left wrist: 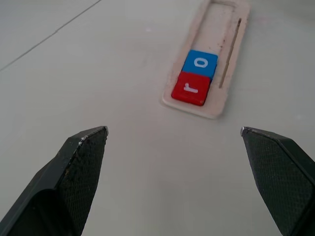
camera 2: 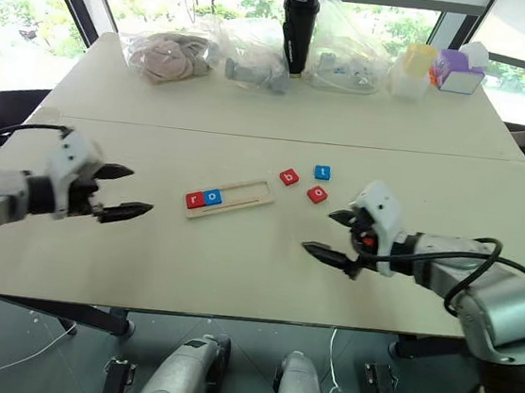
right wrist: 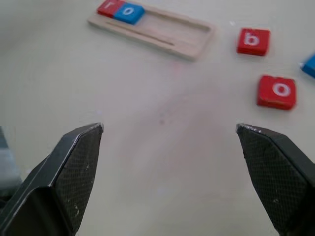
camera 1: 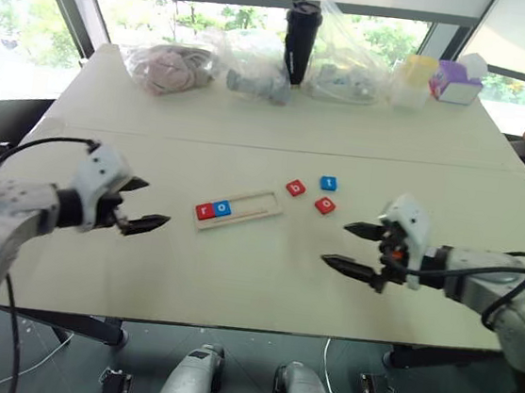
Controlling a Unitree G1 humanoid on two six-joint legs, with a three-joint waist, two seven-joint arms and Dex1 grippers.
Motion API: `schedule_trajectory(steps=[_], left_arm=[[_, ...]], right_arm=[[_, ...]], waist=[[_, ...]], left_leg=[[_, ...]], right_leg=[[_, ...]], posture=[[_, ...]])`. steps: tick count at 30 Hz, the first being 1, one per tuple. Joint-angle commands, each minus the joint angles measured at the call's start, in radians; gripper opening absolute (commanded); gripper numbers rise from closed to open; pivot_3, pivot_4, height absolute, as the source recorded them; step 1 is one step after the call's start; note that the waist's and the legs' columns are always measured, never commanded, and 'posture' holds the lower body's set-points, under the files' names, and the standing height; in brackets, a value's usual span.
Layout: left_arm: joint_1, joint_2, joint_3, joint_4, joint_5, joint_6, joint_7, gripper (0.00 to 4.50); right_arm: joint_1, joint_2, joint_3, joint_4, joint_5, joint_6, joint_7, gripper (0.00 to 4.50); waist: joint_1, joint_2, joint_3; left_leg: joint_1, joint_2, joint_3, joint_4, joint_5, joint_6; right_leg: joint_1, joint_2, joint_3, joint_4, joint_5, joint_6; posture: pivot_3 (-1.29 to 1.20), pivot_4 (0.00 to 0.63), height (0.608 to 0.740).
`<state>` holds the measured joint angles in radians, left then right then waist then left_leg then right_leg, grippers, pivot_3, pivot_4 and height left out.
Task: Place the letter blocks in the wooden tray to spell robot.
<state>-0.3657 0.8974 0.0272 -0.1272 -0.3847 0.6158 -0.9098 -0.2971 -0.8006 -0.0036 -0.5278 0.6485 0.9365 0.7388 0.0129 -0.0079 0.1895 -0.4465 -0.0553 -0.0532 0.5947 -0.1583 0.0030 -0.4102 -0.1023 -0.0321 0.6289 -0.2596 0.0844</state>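
Letter blocks are sitting in two groups on the pale table [camera 1: 263, 272], and the job is looking less than half done. Nearest to me, both arms are hovering over the near part of the table with nothing in them. The left gripper [camera 1: 138, 203] is holding its two black fingers spread wide, pointing toward the left end of the tray. The right gripper [camera 1: 355, 247] is likewise spread wide and empty, aiming across bare tabletop toward the loose blocks.

A little farther in, the wooden tray [camera 1: 260, 204] is lying at a slant near the middle of the table. A red r block [camera 1: 206, 212] and a blue o block [camera 1: 223, 208] are resting side by side at its left end, touching; the remainder of the slot is standing open.

Just right of the tray, three blocks are waiting on the table: a red o block [camera 1: 325, 205] nearest, a red b block [camera 1: 296, 188] beyond it, and a blue t block [camera 1: 329, 182] farthest. By my reckoning the b goes in next, then o, then t.

Along the far edge, plastic bags [camera 1: 259, 63] and a dark tumbler [camera 1: 300, 40] are standing well clear.
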Motion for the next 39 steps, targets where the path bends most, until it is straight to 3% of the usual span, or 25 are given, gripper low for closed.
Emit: schedule_trajectory(steps=[1,12,19,22,23,24,31,35,39], left_arm=[[-0.079,-0.046,-0.099,0.123,0.084,-0.073,-0.028,4.50],[-0.326,-0.215,-0.290,0.485,0.246,-0.356,-0.224,4.50],[-0.392,-0.291,-0.331,0.700,0.350,-0.463,-0.212,4.50],[-0.401,-0.303,-0.335,0.751,0.365,-0.493,-0.227,3.68],[-0.402,-0.304,-0.333,0.758,0.365,-0.500,-0.234,3.25],[-0.403,-0.306,-0.330,0.763,0.365,-0.506,-0.238,3.14],[-0.380,-0.276,-0.303,0.662,0.304,-0.511,-0.360,3.14],[-0.311,-0.196,-0.322,0.509,0.318,-0.567,-0.450,3.14],[-0.270,-0.147,-0.327,0.450,0.344,-0.595,-0.470,3.14]], right_arm=[[-0.015,0.027,0.036,-0.070,-0.010,0.011,-0.047,4.47],[0.032,0.073,0.071,-0.153,-0.030,0.009,-0.129,4.47],[0.060,0.082,0.060,-0.167,-0.040,0.005,-0.161,4.47],[0.070,0.080,0.052,-0.172,-0.040,0.003,-0.169,4.50],[0.072,0.079,0.049,-0.174,-0.040,0.003,-0.171,4.50],[0.073,0.078,0.047,-0.175,-0.040,0.004,-0.173,4.50],[0.066,0.052,0.024,-0.150,-0.047,-0.001,-0.161,4.50],[0.066,0.025,-0.007,-0.107,-0.062,-0.023,-0.142,4.50],[0.029,0.070,-0.028,-0.020,-0.094,-0.048,-0.188,4.50]], waist=[[0.000,0.000,0.000],[-0.001,-0.002,0.001],[0.002,-0.002,0.001],[0.001,-0.002,0.000],[0.001,-0.002,0.000],[0.000,-0.002,0.000],[-0.002,-0.002,0.000],[-0.003,-0.002,0.000],[-0.001,-0.002,0.000]], left_leg=[[-0.001,0.000,0.000,0.000,0.000,0.000],[-0.002,-0.001,0.000,0.004,0.001,0.001],[0.000,-0.001,0.000,0.005,0.001,0.002],[0.003,-0.001,-0.001,0.007,0.001,0.001],[0.003,0.000,-0.001,0.008,0.001,0.001],[0.003,0.000,-0.001,0.009,0.001,0.001],[0.002,0.000,-0.001,0.012,0.000,0.002],[-0.002,0.000,-0.001,0.012,-0.001,0.003],[-0.002,0.000,-0.001,0.012,-0.001,0.003]], right_leg=[[0.000,0.000,0.000,0.000,0.000,0.000],[0.000,0.000,0.000,0.001,0.002,0.002],[0.002,0.002,-0.001,0.002,0.004,0.007],[0.006,0.002,-0.001,0.002,0.004,0.007],[0.007,0.002,-0.001,0.002,0.003,0.005],[0.007,0.002,-0.001,0.002,0.004,0.005],[0.007,0.001,-0.001,0.002,0.004,0.005],[0.004,0.001,-0.001,0.002,0.004,0.005],[0.003,0.001,-0.001,0.002,0.004,0.005]], posture=[[0.00,0.150,0.740],[0.00,0.150,0.740],[0.00,0.150,0.740],[0.00,0.150,0.740],[0.00,0.150,0.740],[0.00,0.150,0.740],[0.00,0.150,0.740],[0.00,0.150,0.740],[0.00,0.150,0.740]])
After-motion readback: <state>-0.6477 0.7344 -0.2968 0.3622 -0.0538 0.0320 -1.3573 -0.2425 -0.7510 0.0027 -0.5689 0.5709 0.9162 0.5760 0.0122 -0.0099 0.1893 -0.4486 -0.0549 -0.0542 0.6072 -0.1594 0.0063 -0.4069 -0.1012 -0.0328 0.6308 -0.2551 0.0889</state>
